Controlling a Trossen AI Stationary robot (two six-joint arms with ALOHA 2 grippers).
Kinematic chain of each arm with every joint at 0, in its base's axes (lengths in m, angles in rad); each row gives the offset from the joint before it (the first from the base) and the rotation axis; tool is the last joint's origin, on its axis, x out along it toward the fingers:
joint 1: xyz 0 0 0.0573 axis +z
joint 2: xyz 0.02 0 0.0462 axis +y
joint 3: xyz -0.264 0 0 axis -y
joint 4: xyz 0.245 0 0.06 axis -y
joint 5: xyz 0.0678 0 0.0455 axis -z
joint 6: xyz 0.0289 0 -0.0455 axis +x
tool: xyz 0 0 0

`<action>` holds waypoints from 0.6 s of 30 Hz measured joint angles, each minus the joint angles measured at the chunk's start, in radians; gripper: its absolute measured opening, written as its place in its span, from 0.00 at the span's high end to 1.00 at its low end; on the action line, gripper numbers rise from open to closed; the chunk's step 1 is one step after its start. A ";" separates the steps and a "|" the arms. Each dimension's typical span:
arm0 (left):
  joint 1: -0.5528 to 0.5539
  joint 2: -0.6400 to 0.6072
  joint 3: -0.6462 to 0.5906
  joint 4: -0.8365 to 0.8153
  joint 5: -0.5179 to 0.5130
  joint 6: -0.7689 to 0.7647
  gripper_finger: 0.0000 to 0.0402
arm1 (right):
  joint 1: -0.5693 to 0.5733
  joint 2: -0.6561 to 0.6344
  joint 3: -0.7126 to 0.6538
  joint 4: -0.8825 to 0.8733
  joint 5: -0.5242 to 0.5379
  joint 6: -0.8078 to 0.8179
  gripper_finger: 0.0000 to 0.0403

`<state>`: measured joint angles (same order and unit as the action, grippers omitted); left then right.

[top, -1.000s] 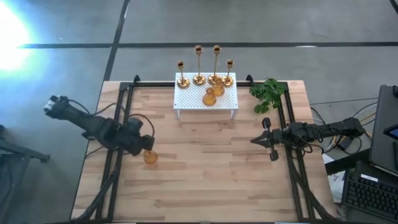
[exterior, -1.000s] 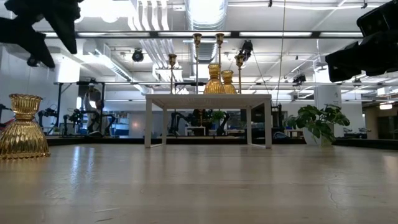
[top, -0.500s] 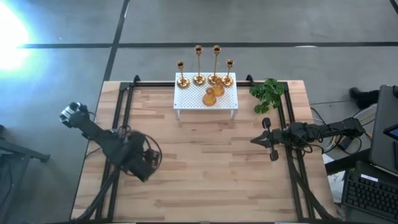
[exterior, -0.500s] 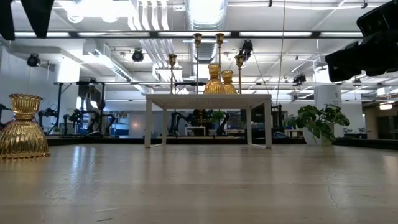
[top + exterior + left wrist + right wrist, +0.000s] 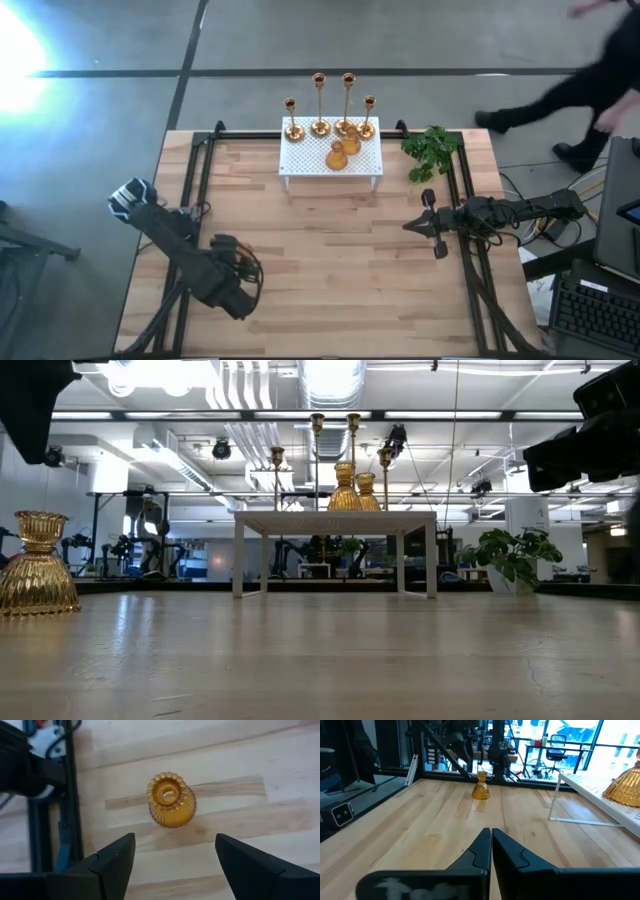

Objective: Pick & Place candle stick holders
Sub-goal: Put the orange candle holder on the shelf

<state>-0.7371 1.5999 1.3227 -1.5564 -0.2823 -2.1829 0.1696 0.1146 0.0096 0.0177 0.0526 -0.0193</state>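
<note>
Left wrist view, my left pincer (image 5: pixel 175 857) released above a squat holder (image 5: pixel 170 800) standing free on bare worktop (image 5: pixel 260 765) near the left edge, my right pincer (image 5: pixel 491 845) clenched empty at the right.

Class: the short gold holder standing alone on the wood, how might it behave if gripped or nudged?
The short gold holder looks rigid. Its ribbed, shiny sides may slip between fingers. The wide flared base suggests it would slide rather than tip, though if toppled it could roll.

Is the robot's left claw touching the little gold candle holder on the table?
Apart. The left wrist view shows the left gripper open above the short gold holder, with bare wood between its fingers and the holder.
</note>
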 joint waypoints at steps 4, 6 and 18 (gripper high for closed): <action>-0.017 0.010 -0.029 0.050 -0.001 -0.035 0.30 | 0.000 0.000 0.000 0.000 0.000 0.000 0.98; -0.027 0.017 -0.045 0.077 0.002 -0.048 0.30 | 0.000 0.000 0.000 0.000 0.000 0.000 0.98; -0.053 0.070 -0.211 0.230 -0.023 -0.073 0.30 | 0.000 0.000 0.000 0.000 0.000 0.000 0.98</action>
<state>-0.7902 1.6701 1.1114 -1.3269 -0.3049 -2.2559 0.1696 0.1146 0.0097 0.0177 0.0528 -0.0193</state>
